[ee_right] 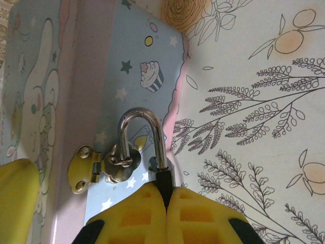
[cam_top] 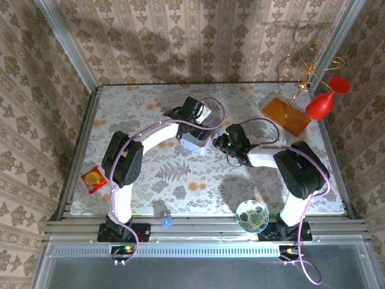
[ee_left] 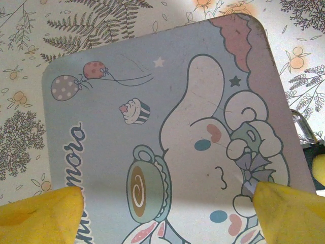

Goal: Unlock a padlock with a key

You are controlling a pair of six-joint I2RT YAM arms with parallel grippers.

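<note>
A printed tin box [ee_left: 167, 137] shows a smooth, faintly scuffed satin lid. The padlock [ee_right: 144, 147] has a polished, gleaming steel shackle through a dull brass-toned metal hasp [ee_right: 99, 165]. Matt yellow foam-like pads [ee_right: 157, 211] cover the fingers. The tablecloth [ee_right: 254, 101] looks like smooth printed vinyl.

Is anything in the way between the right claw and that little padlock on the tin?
Nothing visible: the right gripper is shut on the padlock, whose shackle passes through the tin box's hasp.
</note>
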